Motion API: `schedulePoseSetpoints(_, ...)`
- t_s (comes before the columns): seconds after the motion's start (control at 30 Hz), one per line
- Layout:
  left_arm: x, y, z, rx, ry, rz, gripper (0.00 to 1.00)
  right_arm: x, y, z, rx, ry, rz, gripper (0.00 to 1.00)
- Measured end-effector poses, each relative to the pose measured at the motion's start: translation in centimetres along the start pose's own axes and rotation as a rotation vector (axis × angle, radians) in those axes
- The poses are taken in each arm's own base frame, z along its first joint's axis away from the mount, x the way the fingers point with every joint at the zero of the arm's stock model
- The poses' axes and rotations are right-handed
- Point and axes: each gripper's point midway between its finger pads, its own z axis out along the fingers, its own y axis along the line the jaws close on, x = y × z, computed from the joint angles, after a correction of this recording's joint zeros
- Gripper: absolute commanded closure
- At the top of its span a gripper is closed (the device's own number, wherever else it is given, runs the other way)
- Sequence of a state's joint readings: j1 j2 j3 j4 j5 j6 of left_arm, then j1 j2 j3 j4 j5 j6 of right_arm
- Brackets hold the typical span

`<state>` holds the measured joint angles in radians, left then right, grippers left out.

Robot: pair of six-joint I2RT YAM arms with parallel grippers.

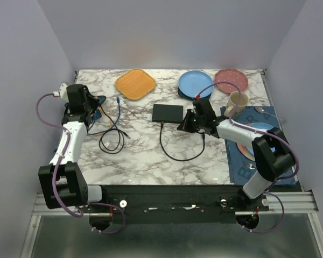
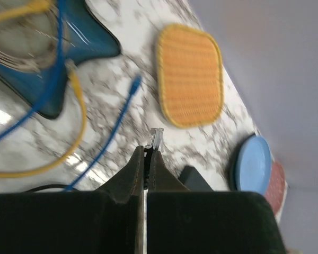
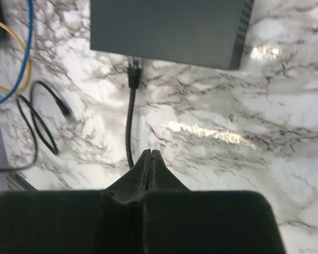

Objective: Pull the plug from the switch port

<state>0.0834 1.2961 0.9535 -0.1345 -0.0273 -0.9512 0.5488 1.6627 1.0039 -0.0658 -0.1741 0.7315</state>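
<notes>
The switch (image 1: 167,112) is a flat black box at mid-table; it also shows in the right wrist view (image 3: 167,29). A black plug (image 3: 133,74) sits in a port on its near edge, and its black cable (image 1: 175,156) loops over the marble toward me. My right gripper (image 3: 150,153) is shut and empty, hovering just in front of the switch, right of the cable; in the top view it (image 1: 184,126) sits by the switch's near right corner. My left gripper (image 2: 147,150) is shut on a clear cable plug (image 2: 157,138), far left by a blue dish (image 1: 98,102).
An orange mat (image 1: 135,84), a blue plate (image 1: 195,83) and a pink plate (image 1: 231,80) lie at the back. A cup (image 1: 238,100) and a dark blue mat (image 1: 236,161) are on the right. Blue (image 1: 118,110) and yellow (image 2: 77,100) cables and a black coil (image 1: 112,143) lie left.
</notes>
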Motion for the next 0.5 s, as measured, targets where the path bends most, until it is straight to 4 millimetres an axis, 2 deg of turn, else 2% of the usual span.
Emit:
schedulePoseSetpoints(0.03,-1.1,0.5,0.2,-0.031,-0.024,-0.002,1.00,0.5,-0.3,-0.1,0.006,0.009,0.000,0.99)
schedulePoseSetpoints(0.07,-2.5,1.2,0.5,-0.069,-0.053,-0.004,0.96,0.9,-0.5,-0.1,0.010,0.016,0.000,0.99)
schedulePoseSetpoints(0.1,-4.1,1.8,0.8,-0.116,-0.088,-0.010,0.86,1.2,-0.6,-0.2,0.010,0.020,-0.001,0.99)
schedulePoseSetpoints(0.13,-5.5,2.3,1.3,-0.156,-0.116,-0.013,0.64,1.5,-0.7,-0.5,0.009,0.020,-0.002,0.99)
schedulePoseSetpoints(0.2,-7.4,2.9,2.0,-0.214,-0.149,-0.015,0.40,1.6,-0.7,-0.8,0.006,0.017,-0.004,0.99)
schedulePoseSetpoints(0.23,-8.1,3.6,2.6,-0.261,-0.149,-0.013,0.19,1.5,-0.6,-1.0,0.003,0.013,-0.007,0.99)
schedulePoseSetpoints(0.3,-9.3,4.1,3.9,-0.312,-0.145,0.001,0.01,1.2,-0.3,-1.3,-0.010,-0.002,-0.016,0.99)
schedulePoseSetpoints(0.37,-9.1,4.6,4.6,-0.339,-0.121,0.001,0.01,0.8,0.1,-1.5,-0.021,-0.017,-0.025,0.99)
schedulePoseSetpoints(0.5,-7.0,5.2,4.1,-0.347,-0.060,0.013,0.01,0.6,0.2,-1.6,-0.025,-0.024,-0.031,0.99)
